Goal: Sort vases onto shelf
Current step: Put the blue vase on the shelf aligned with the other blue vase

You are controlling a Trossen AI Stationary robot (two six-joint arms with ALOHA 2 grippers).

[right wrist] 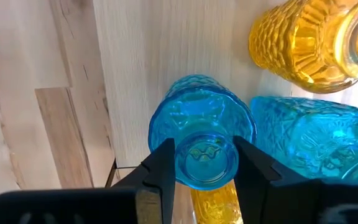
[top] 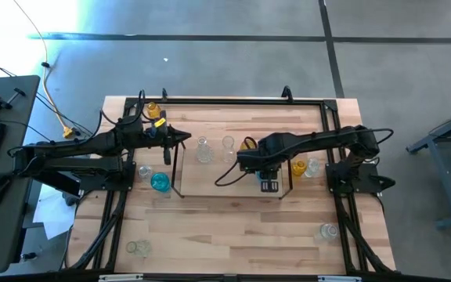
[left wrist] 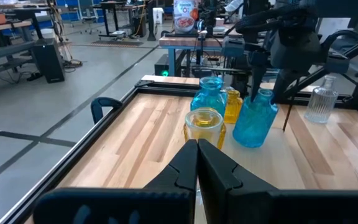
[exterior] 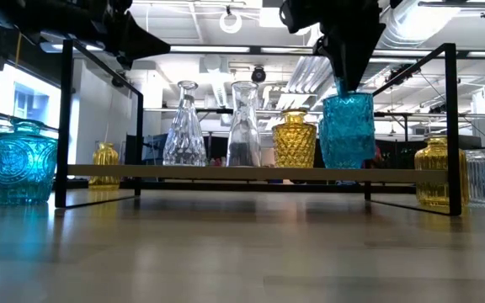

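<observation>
right wrist view shows right gripper [right wrist: 204, 165] jaws clamping blue vase [right wrist: 202, 134] neck; left jaws closed, empty.

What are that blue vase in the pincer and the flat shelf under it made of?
The blue vase, held at its neck by the right pincer, looks like tinted pressed glass: you can see through it, and its glossy surface carries an embossed pattern. The shelf seems to be a pale matte board, probably wood or laminate, between thin black uprights that look like painted metal.
</observation>
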